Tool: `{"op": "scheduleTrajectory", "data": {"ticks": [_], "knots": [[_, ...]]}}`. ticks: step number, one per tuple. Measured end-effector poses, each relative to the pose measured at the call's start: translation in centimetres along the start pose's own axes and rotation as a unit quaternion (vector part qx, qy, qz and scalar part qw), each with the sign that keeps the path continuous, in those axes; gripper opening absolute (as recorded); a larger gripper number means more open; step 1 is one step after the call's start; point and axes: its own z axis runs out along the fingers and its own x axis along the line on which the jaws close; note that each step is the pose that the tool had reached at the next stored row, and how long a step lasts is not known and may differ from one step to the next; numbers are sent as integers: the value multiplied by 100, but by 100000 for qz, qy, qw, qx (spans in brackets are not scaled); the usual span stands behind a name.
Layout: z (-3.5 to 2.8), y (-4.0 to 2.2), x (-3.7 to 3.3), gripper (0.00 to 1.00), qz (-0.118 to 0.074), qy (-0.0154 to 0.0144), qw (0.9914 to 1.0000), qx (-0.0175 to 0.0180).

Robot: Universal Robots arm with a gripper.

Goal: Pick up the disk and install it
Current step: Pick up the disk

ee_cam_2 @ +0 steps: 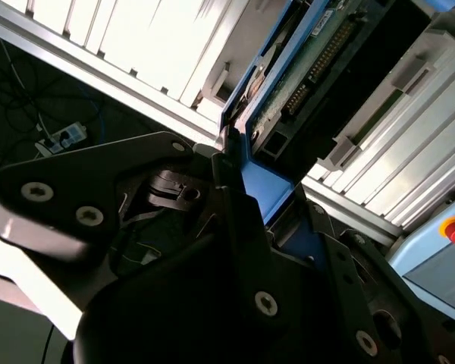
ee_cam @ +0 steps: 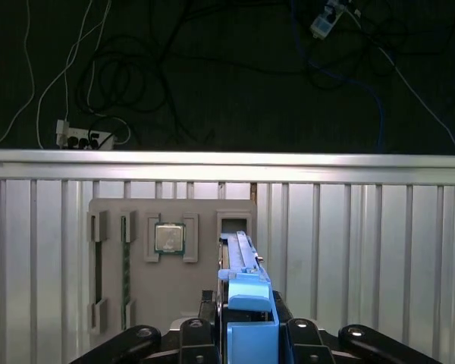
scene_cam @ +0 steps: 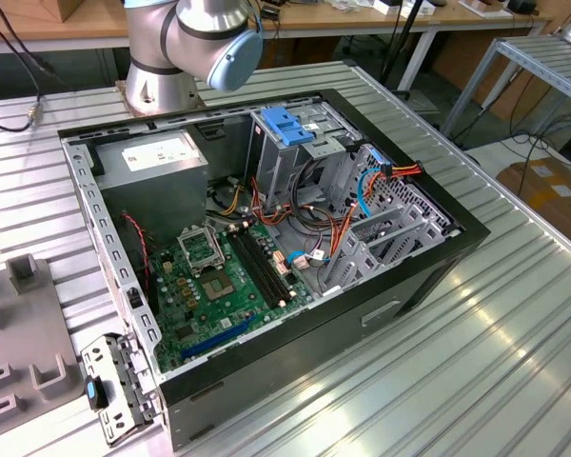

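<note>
- You are looking at the gripper point(ee_cam: 243, 309) in the first wrist view. Its black fingers point(ee_cam: 207, 307) are pressing in from both sides, so it is clamping the disk point(ee_cam: 242, 254).
- The disk is showing you its thin edge, running straight away from the gripper. A bright blue plastic rail is wrapping the end between the fingers, and a narrow silver-and-blue strip is stretching beyond it.
- In the second wrist view the disk point(ee_cam_2: 318, 64) is turning its underside to you. It is showing a green circuit board with a row of pins, bordered by the blue rail, and the gripper point(ee_cam_2: 267, 196) is closing on that rail.
- The disk is over the grey fixture plate point(ee_cam: 174, 292), which is lying on the ribbed metal table point(ee_cam: 364, 250). You cannot tell whether the disk is touching the plate or is above it.
- Near the disk, a processor chip point(ee_cam: 169, 239) is resting in a recess of the same plate.
- Beyond the table edge, a power strip point(ee_cam: 83, 139) and loose cables are lying on the dark floor.
- In the exterior view the arm point(scene_cam: 195, 43) is rising at the upper left of the frame, next to the open computer case point(scene_cam: 295, 371).
- Inside the case, the motherboard point(scene_cam: 219, 281) is lying toward the exterior view's left. The power-supply box point(scene_cam: 157, 162) is sitting in the upper-left corner, and a blue latch point(scene_cam: 287, 124) is topping the metal drive cage point(scene_cam: 305, 162).
</note>
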Motion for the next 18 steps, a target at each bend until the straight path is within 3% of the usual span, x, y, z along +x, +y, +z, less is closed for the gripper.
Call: {"op": "scheduleTrajectory", "data": {"ticks": [12, 18], "knots": [[-9, 0, 0, 37, 0, 12, 100000, -16], [-72, -1, 2, 37, 1, 9, 100000, -7]]}}
